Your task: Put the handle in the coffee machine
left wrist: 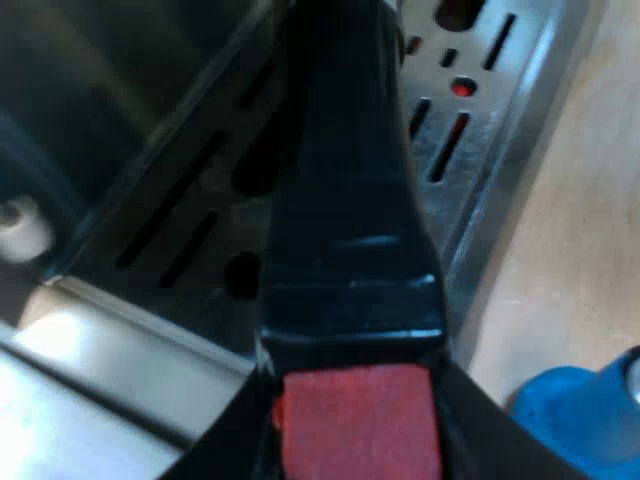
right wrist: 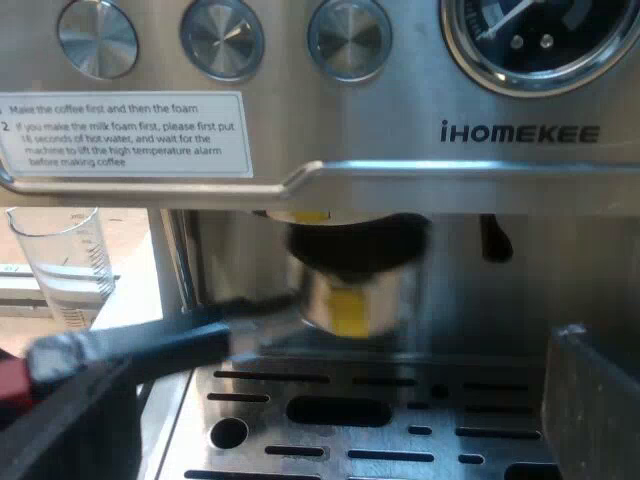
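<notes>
The metal holder (right wrist: 350, 290) sits up under the espresso machine's (right wrist: 400, 60) brew head, above the drip tray (right wrist: 400, 420). Its dark handle (right wrist: 170, 345) juts out sideways toward the measuring glass. In the left wrist view the same handle (left wrist: 345, 200) runs away from me over the slotted tray (left wrist: 470, 110), red end (left wrist: 355, 420) nearest. My left gripper (left wrist: 355, 445) is shut on the handle at that red end, one black finger on each side. My right gripper (right wrist: 330, 430) faces the machine's front, open, its fingers (right wrist: 590, 400) wide apart with nothing between them.
A blue tamper (left wrist: 580, 420) stands on the wooden table beside the drip tray's edge. A clear measuring glass (right wrist: 65, 260) stands next to the machine. Round buttons, a pressure gauge (right wrist: 540, 40) and a white instruction label (right wrist: 125, 133) are on the front panel.
</notes>
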You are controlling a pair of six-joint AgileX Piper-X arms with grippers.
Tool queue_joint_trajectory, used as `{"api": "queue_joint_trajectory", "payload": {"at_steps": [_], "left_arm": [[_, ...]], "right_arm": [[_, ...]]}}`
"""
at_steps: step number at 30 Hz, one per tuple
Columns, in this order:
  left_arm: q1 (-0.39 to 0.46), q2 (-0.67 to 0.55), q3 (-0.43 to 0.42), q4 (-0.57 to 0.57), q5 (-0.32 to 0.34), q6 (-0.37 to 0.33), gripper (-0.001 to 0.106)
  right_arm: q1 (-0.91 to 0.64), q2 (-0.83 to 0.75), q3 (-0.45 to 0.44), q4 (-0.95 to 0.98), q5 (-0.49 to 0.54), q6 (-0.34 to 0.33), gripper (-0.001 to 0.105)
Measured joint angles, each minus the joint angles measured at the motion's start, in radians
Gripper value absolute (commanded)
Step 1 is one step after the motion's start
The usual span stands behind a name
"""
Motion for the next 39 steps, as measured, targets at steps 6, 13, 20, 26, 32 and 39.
{"api": "queue_joint_trajectory", "payload": {"at_steps": [6,13,20,26,32,39], "left_arm": [[0.013,0.000,0.000,-0.003,0.011,0.015,0.000],[0.013,0.000,0.000,-0.003,0.016,0.015,0.000],[0.013,0.000,-0.006,0.006,0.023,0.015,0.000],[0.013,0.000,-0.073,0.073,0.031,0.036,0.000],[0.013,0.000,-0.091,0.140,0.033,0.094,0.000],[0.013,-0.005,-0.091,0.152,0.030,0.103,0.000]], "right_arm": [[0.000,0.000,0.000,0.000,0.000,0.000,0.082],[0.000,0.000,0.000,0.000,0.000,0.000,0.082],[0.000,0.000,0.000,0.000,0.000,0.000,0.082],[0.000,0.000,0.000,0.000,0.000,0.000,0.082],[0.000,0.000,0.000,0.000,0.000,0.000,0.082],[0.000,0.000,0.000,0.000,0.000,0.000,0.082]]}}
